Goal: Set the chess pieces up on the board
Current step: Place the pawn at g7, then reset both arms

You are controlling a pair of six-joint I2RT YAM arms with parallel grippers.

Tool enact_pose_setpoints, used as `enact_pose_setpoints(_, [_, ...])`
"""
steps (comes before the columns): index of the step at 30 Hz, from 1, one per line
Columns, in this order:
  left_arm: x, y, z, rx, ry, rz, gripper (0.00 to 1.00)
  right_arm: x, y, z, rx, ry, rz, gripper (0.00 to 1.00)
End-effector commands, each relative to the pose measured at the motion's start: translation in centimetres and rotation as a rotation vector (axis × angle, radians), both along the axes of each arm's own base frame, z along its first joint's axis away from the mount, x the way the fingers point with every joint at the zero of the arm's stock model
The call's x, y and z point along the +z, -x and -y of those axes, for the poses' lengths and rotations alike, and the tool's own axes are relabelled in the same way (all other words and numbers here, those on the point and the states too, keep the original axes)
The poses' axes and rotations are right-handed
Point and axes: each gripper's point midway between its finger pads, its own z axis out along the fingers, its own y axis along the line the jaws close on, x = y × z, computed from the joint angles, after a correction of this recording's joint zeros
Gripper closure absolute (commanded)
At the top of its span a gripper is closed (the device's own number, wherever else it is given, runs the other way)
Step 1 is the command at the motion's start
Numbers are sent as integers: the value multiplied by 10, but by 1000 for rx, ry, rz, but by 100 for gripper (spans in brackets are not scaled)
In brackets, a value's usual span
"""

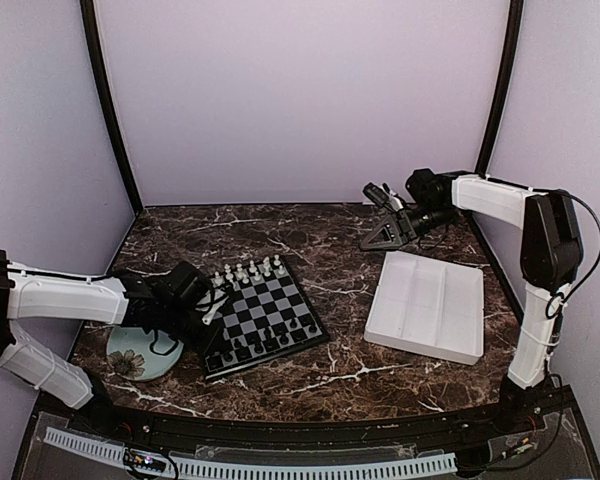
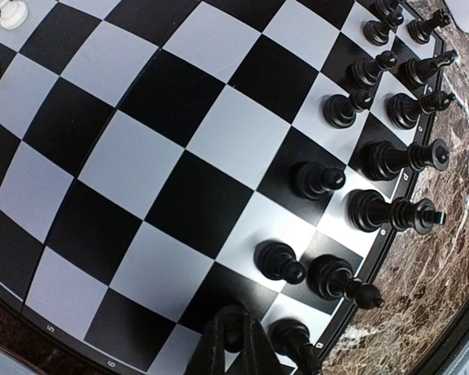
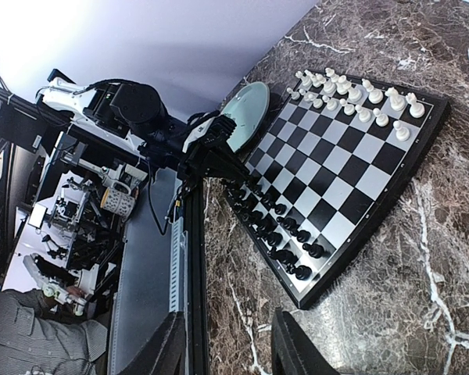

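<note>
The board lies left of centre, with white pieces along its far edge and black pieces along its near edge. My left gripper reaches over the board's near-left corner. In the left wrist view it is shut on a black pawn that stands on the board, next to the other black pieces. My right gripper is raised at the back right, away from the board. It is open and empty, and looks across the table at the board.
A white compartment tray lies right of the board. A round pale-green plate sits under the left arm, left of the board. Purple walls enclose the dark marble table.
</note>
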Motion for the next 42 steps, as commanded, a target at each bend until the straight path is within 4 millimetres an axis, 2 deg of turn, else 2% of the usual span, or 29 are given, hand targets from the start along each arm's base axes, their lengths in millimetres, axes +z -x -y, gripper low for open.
enact_pose_setpoints(1, [-7,6,-1,-12,-30,-35,93,-1,2,-3,16,-10,-8,61])
enact_pose_setpoints(4, [-8,6,-2,-6,-40,-36,90,-1,2,-3,16,-9,-9,61])
enact_pose_setpoints(7, [-5,5,-3,0,-38,-25,82,0,3,-3,17,-11,-4,61])
enact_pose_setpoints(11, [11,-2,-2,7,-18,27,75,4,1,-2,18,-5,13,61])
enact_pose_setpoints(13, [24,-8,-2,8,-19,68,72,7,0,-2,18,0,27,61])
enact_pose_setpoints(17, [62,-29,1,16,-8,188,69,15,-5,2,11,20,61,61])
enact_pose_setpoints(18, [75,-35,4,13,3,222,68,20,-7,3,9,25,80,60])
enact_pose_setpoints(21, [106,-51,-1,36,-19,319,67,39,-19,16,-20,70,175,60])
enact_pose_setpoints(24, [140,-69,-8,85,-26,426,61,68,-42,41,-108,105,301,60])
enact_pose_setpoints(26, [167,-84,-23,161,-50,535,49,84,-61,63,-215,123,367,60])
enact_pose_setpoints(27, [177,-88,-26,183,-51,568,39,89,-74,78,-295,132,394,60])
enact_pose_setpoints(28, [190,-94,-34,228,-53,620,34,89,-86,94,-383,149,408,60])
enact_pose_setpoints(29, [200,-98,-37,249,-49,652,23,104,-102,113,-492,147,501,60])
enact_pose_setpoints(31, [222,-105,-48,320,-42,721,8,101,-123,155,-717,238,569,55])
enact_pose_setpoints(32, [232,-109,-54,357,-39,756,5,99,-133,178,-836,317,618,51])
enact_pose_setpoints(33, [241,-111,-58,387,-30,775,2,99,-135,194,-922,379,664,16])
enact_pose_setpoints(34, [248,-113,-64,425,-26,796,2,98,-135,204,-978,415,696,3])
enact_pose_setpoints(37, [257,-116,-70,477,7,807,1,96,-132,221,-1080,464,719,1])
enact_pose_setpoints(39, [260,-118,-74,506,22,808,1,92,-134,237,-1206,484,654,2])
enact_pose_setpoints(40, [261,-118,-73,513,36,807,1,90,-133,240,-1235,487,634,2])
enact_pose_setpoints(42, [261,-119,-73,518,52,804,1,89,-123,234,-1191,471,662,2])
